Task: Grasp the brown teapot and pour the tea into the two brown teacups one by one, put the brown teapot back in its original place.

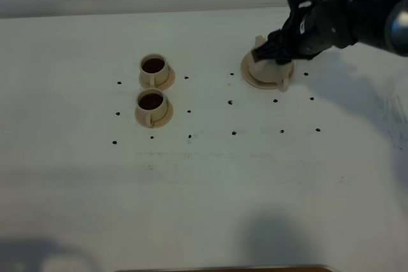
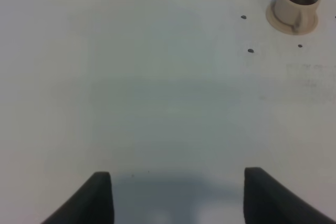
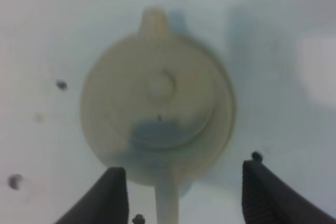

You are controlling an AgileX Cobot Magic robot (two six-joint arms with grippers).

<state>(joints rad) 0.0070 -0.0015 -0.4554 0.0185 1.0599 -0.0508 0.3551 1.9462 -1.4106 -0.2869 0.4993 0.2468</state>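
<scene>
One brown teapot point(image 1: 266, 68), squat and pale tan, seated on its saucer point(image 1: 250, 76) toward the far right of the white table point(image 1: 204, 183). Seen from straight above in the right wrist view: knobbed lid point(image 3: 160, 85) centred, spout point(image 3: 154, 20) on one side, handle point(image 3: 167, 198) on the other, running out between the two dark fingers. Right gripper point(image 1: 274, 49) poised directly over the pot, jaws spread wide on either side of the handle, touching neither it nor the body (fingertips point(image 3: 113, 190) clear of the clay). Partly hidden in the high view by the black arm point(image 1: 357, 14) reaching in from the right edge.

Two brown teacups well apart from the pot, to its left, each on its own small saucer: far cup point(image 1: 153, 68) and near cup point(image 1: 151, 104), just beside one another, both holding dark tea point(image 1: 153, 65). Small black dots point(image 1: 189, 111) scattered across the table around cups and pot.

Left gripper point(image 2: 177, 198) over bare table, jaws parted, holding nothing; near cup visible at the frame's corner, well away.
</scene>
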